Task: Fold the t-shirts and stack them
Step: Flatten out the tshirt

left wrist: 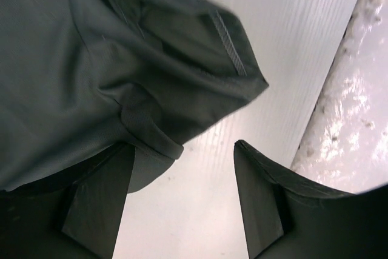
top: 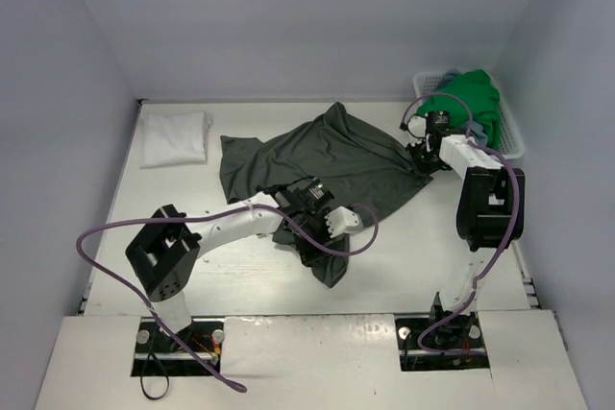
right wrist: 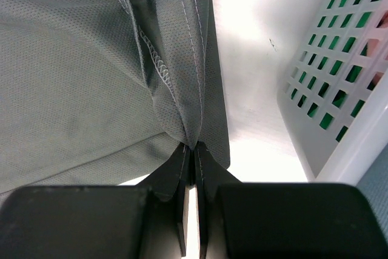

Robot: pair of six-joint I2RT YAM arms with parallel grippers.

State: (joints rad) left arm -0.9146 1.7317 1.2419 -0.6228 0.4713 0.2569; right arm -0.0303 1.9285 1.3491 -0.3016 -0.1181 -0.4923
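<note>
A dark olive-grey t-shirt [top: 327, 156] lies spread and rumpled across the middle of the table. My right gripper [top: 420, 156] is shut on its right edge, and in the right wrist view a bunched fold of that grey cloth [right wrist: 91, 77] is pinched between the closed tips of the right gripper [right wrist: 193, 147]. My left gripper [top: 315, 249] hangs open over the shirt's near end. In the left wrist view a hemmed sleeve [left wrist: 151, 71] drapes onto the left finger, and bare table shows between the jaws of the left gripper [left wrist: 183, 145]. A folded white t-shirt [top: 175, 136] lies at the back left. A bright green t-shirt [top: 471, 103] is heaped in the basket.
The white slatted basket [top: 512, 136] stands at the back right, close beside the right wrist [right wrist: 339, 59]. Purple cables [top: 106, 237] loop around both arms. Grey walls close in the table on the left, back and right.
</note>
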